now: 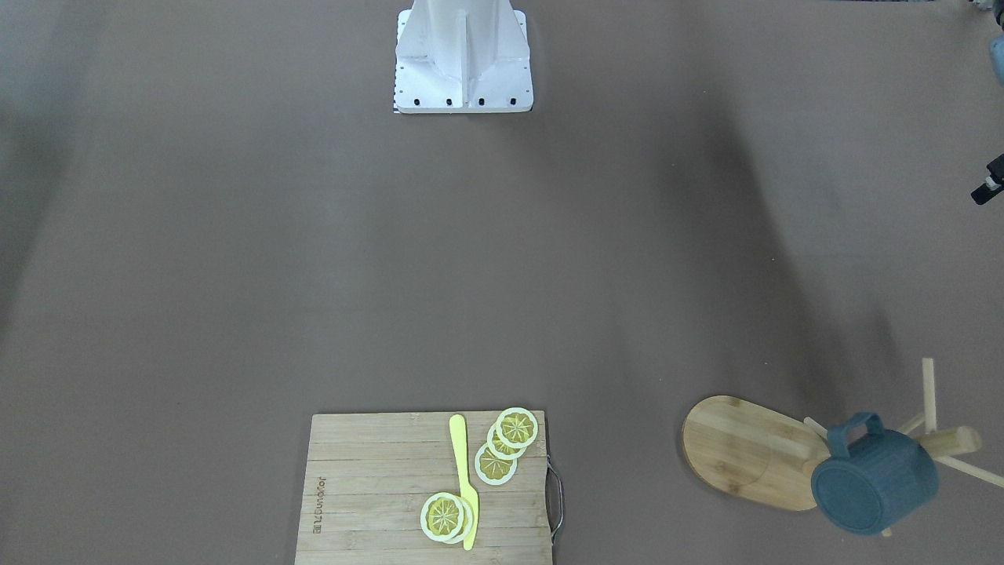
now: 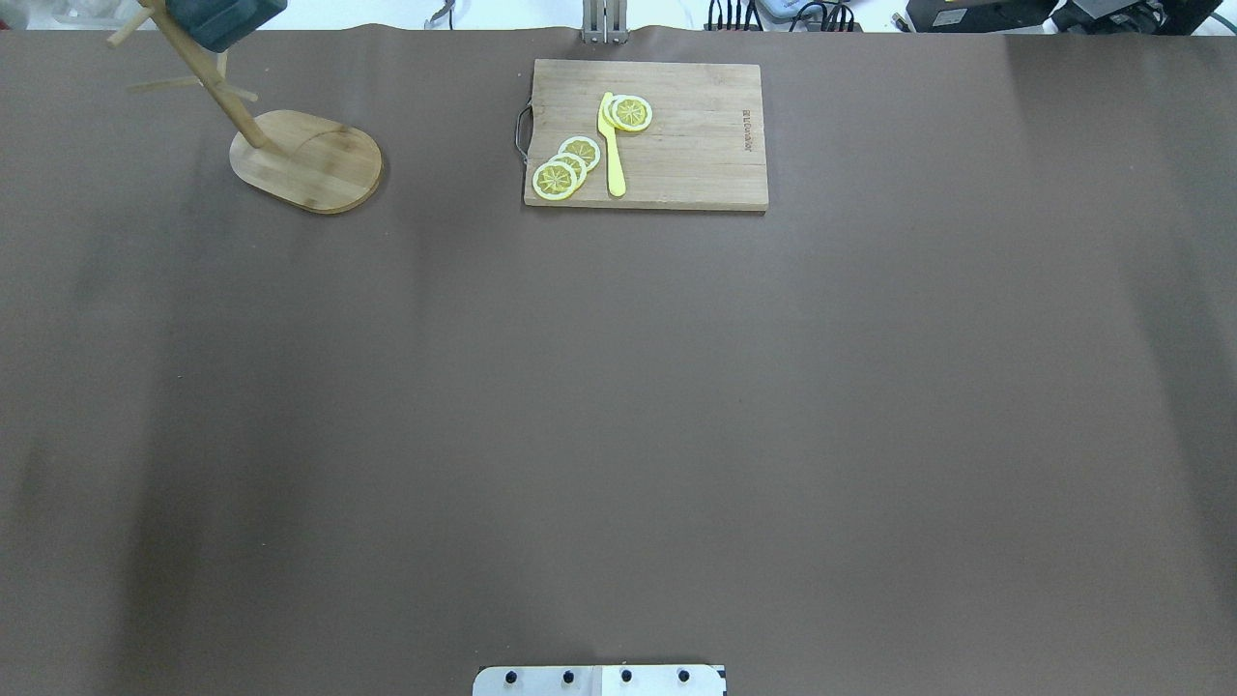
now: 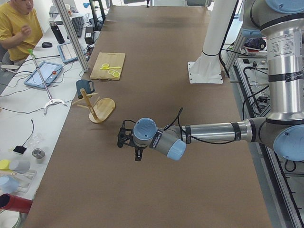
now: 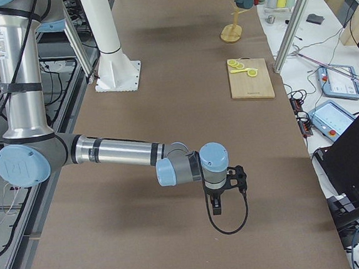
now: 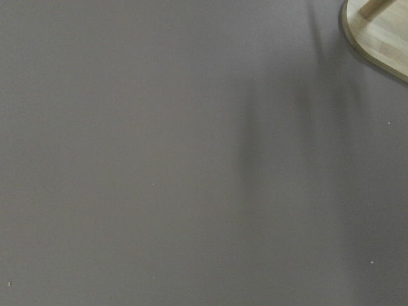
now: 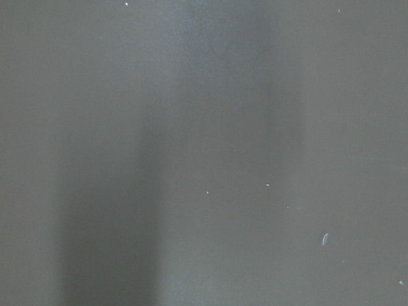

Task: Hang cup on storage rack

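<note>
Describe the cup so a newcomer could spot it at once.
On the brown table, look to the far corner on the robot's left, where the storage rack stands on its oval base. The cup hangs on it: dark teal-blue with a loop handle, against pale wood.

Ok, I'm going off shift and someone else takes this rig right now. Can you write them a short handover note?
Left hand: over bare table, well clear of the rack, nothing seen in it; open or shut cannot be told.
Right hand: likewise over bare table, far from the rack; state cannot be told.
Cup: hanging on the storage rack, handle seemingly over a peg, at the robot's far left.
Done: cup appears hung.
Left: probably nothing; just confirm it sits steady.
</note>
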`<control>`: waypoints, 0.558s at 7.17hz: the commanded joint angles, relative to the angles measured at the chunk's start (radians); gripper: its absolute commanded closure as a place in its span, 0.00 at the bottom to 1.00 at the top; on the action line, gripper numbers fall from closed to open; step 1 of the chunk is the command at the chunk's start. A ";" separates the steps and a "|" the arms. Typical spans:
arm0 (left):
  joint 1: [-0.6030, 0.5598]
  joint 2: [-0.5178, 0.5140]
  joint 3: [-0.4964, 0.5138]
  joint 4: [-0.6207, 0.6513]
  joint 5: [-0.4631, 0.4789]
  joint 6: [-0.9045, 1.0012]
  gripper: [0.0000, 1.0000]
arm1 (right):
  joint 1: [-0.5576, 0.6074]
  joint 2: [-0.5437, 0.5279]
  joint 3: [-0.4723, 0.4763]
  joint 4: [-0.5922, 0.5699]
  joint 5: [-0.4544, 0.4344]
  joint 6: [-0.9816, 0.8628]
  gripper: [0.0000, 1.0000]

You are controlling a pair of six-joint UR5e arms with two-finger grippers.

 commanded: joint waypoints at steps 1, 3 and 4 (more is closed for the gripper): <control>0.007 0.012 -0.001 0.015 0.093 0.136 0.01 | 0.001 0.001 0.000 0.001 0.004 -0.002 0.00; -0.014 0.064 -0.004 0.012 0.210 0.225 0.01 | 0.001 -0.001 0.002 0.001 0.006 -0.002 0.00; -0.017 0.087 -0.005 0.012 0.238 0.215 0.01 | 0.001 -0.002 0.002 0.003 0.006 -0.002 0.00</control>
